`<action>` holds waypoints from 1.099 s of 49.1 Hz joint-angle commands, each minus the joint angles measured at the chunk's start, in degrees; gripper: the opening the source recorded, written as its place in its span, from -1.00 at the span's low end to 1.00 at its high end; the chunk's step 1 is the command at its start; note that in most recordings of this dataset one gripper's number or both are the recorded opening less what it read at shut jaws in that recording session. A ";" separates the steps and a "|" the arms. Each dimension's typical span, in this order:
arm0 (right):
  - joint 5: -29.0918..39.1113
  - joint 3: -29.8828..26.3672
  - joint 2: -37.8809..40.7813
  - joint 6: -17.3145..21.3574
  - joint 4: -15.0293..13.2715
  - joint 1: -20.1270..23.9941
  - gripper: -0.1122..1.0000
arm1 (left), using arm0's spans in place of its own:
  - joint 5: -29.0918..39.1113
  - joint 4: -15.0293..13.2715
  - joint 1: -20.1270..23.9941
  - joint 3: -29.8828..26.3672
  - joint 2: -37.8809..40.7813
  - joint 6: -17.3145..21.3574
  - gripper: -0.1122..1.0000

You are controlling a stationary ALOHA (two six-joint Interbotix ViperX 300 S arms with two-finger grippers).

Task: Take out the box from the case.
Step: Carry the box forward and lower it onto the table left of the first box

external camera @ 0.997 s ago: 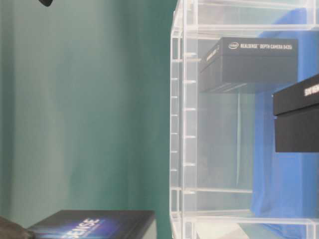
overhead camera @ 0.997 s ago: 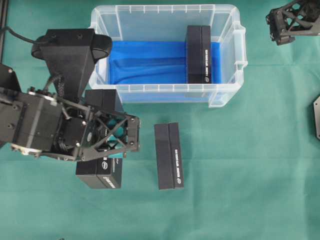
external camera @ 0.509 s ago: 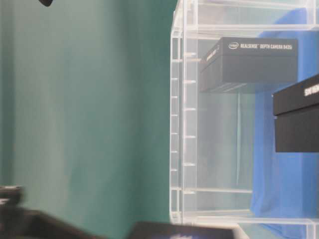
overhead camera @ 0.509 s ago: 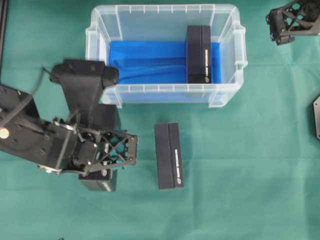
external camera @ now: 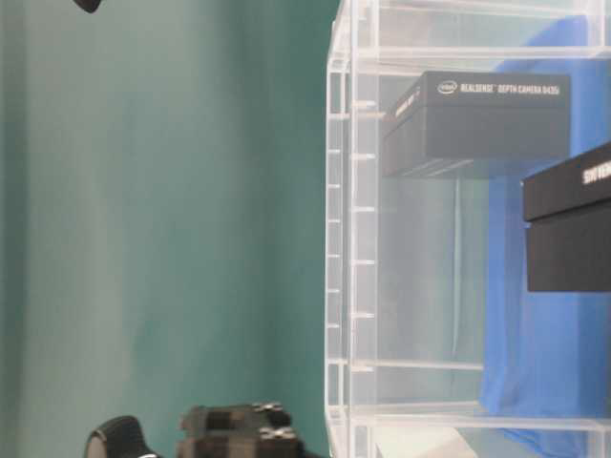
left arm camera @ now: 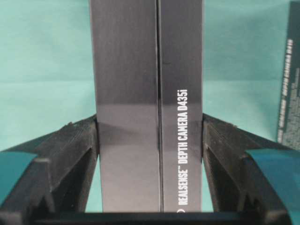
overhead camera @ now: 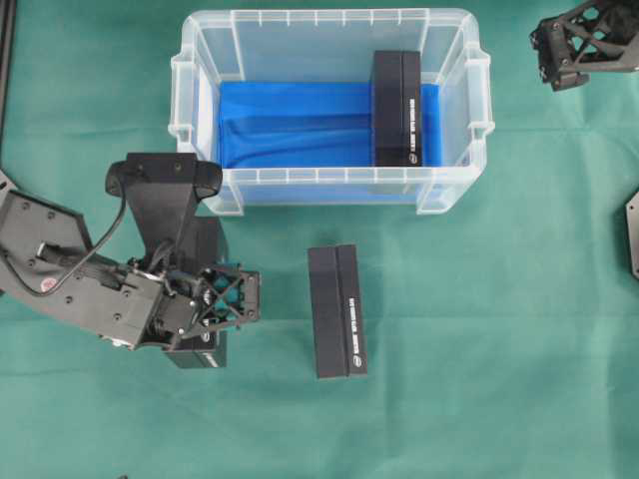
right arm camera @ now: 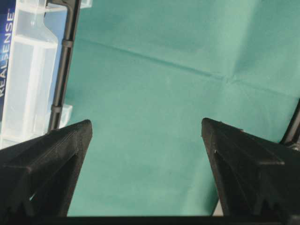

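A black box (left arm camera: 147, 108) is clamped between both fingers (left arm camera: 70, 154) of the left gripper (overhead camera: 222, 302), above the green cloth (overhead camera: 479, 349) at seven o'clock from the case (overhead camera: 329, 185). The right gripper (right arm camera: 145, 168) is spread wide, holding nothing.

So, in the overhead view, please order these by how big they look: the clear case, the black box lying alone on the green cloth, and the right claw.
1. The case, clearly largest.
2. The black box on the cloth.
3. The right claw, though cut off by the frame edge and nearer the camera, so this rank is unsure.
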 commanded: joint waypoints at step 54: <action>-0.09 -0.62 -0.70 -0.09 0.09 0.53 0.84 | -10.81 -0.18 -0.18 1.67 1.76 0.18 0.29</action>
